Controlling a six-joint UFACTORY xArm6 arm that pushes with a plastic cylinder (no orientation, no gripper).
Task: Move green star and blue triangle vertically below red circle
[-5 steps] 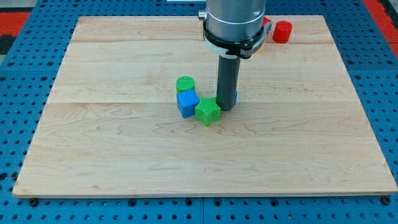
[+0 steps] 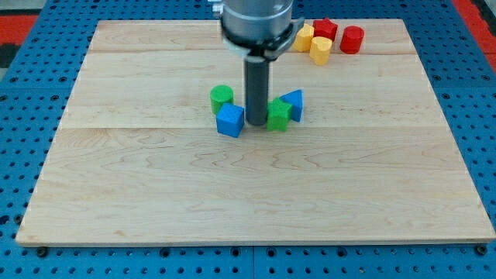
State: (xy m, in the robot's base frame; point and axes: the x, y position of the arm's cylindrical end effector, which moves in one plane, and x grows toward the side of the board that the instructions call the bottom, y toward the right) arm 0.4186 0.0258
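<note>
My tip (image 2: 256, 123) rests on the board between the blue cube (image 2: 230, 121) on its left and the green star (image 2: 278, 115) on its right, touching or nearly touching both. The blue triangle (image 2: 294, 104) sits right behind the green star, on its right side, touching it. The red circle (image 2: 352, 39) stands at the view's top right, far from my tip. A green cylinder (image 2: 222, 98) sits just above the blue cube.
Near the red circle at the top right are a red block (image 2: 325, 30) and two yellow blocks (image 2: 304, 37) (image 2: 320, 50). The wooden board (image 2: 256, 194) lies on a blue pegboard.
My tip moved left, from the star's right side to its left. The green star now sits further right and up, against the blue triangle, which is now uncovered. The blue cube and green cylinder shifted slightly left.
</note>
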